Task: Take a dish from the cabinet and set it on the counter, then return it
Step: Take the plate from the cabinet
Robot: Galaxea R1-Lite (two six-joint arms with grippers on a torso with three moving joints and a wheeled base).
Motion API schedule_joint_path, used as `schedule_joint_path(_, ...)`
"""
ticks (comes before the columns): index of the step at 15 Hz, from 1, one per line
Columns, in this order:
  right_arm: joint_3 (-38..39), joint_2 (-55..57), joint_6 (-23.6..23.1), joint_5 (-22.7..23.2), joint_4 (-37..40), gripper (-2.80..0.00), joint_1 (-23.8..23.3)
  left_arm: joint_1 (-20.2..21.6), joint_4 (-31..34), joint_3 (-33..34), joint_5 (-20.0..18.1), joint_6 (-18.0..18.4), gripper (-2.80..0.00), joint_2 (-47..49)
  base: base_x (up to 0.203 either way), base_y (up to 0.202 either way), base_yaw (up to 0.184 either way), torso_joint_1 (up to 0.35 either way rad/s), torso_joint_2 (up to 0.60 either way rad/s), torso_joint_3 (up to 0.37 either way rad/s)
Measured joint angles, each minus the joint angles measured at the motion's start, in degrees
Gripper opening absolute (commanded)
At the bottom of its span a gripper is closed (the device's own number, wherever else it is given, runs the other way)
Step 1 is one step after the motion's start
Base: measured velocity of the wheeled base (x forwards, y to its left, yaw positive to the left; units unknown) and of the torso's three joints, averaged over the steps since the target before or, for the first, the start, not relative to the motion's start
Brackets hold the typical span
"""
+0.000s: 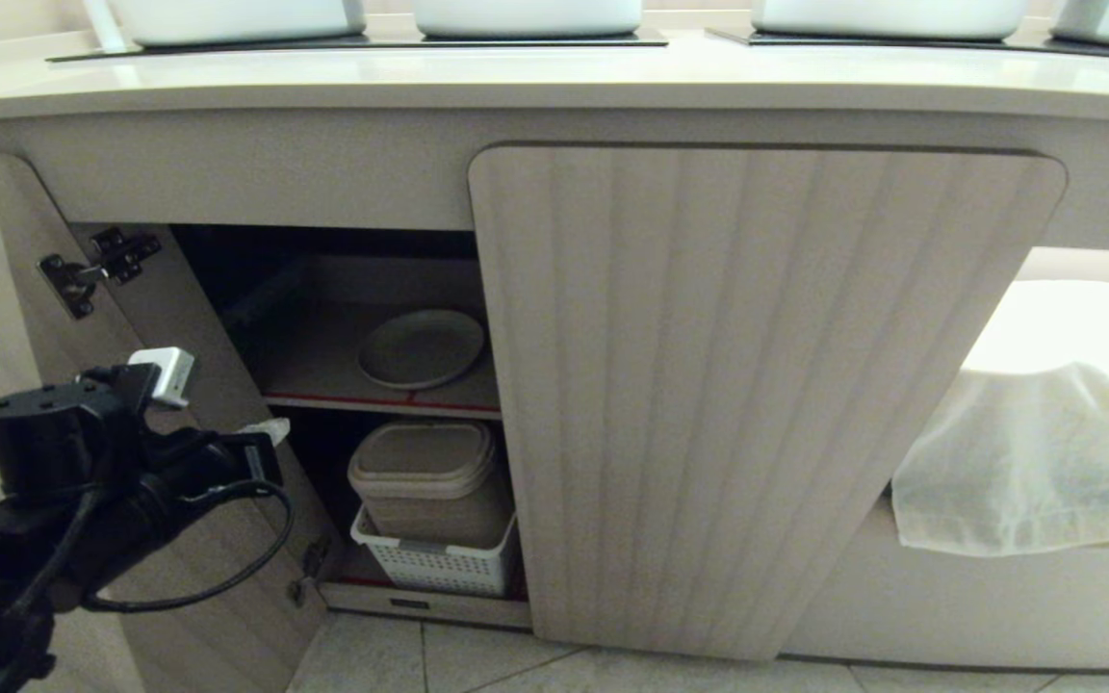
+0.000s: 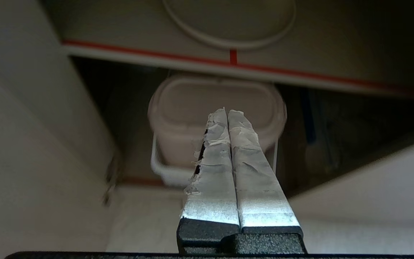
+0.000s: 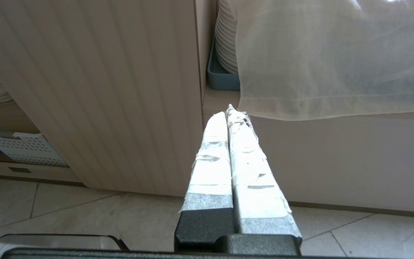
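Left tool (image 2: 227, 111) fully closed, empty, before open cabinet (image 1: 766, 385), short of dish (image 1: 421, 347); right tool (image 3: 228, 109) closed, empty.

This looks like a kitchen in a home. A long cream counter (image 1: 554, 87) runs along the top with white basins (image 1: 526, 14) sitting on it. Under it is a cabinet (image 1: 747, 385) with ribbed beige doors. One door is open, and inside a plate (image 1: 420, 348) lies on a shelf with a red edge (image 1: 381, 399). Below sit a food tub (image 1: 431, 476) and a white basket (image 1: 439, 563). More plates are stacked (image 3: 225, 39) behind a thin white cloth (image 1: 1036, 462). The floor has pale tiles (image 1: 477, 664).
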Motion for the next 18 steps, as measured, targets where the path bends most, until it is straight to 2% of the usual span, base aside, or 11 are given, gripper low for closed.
schedule_joint_path(3, 0.0, 0.0, -0.01, 0.0, -0.01, -2.8, -0.05, 0.0, -8.39, -3.97, 0.05, -1.63, -2.8, 7.98, 0.0, 0.0, 0.0, 0.0, 0.0, 0.0)
schedule_joint_path(5, 0.0, 0.0, 0.02, -0.01, -0.01, -2.8, -0.07, 0.13, -11.18, -7.07, 0.11, -1.96, -2.8, 11.78, 0.0, 0.0, 0.0, 0.0, 0.0, 0.0)
schedule_joint_path(13, 0.0, 0.0, 0.02, 0.0, -0.04, -2.8, -0.07, 0.21, -10.96, -18.85, -0.17, -1.97, -2.8, 20.56, 0.0, 0.0, 0.0, 0.0, 0.0, 0.0)
schedule_joint_path(18, 0.0, 0.0, 0.02, -0.02, -0.04, -2.8, -0.07, 1.24, -7.28, -25.54, -0.29, -1.79, -2.8, 23.8, 0.0, 0.0, 0.0, 0.0, 0.0, 0.0)
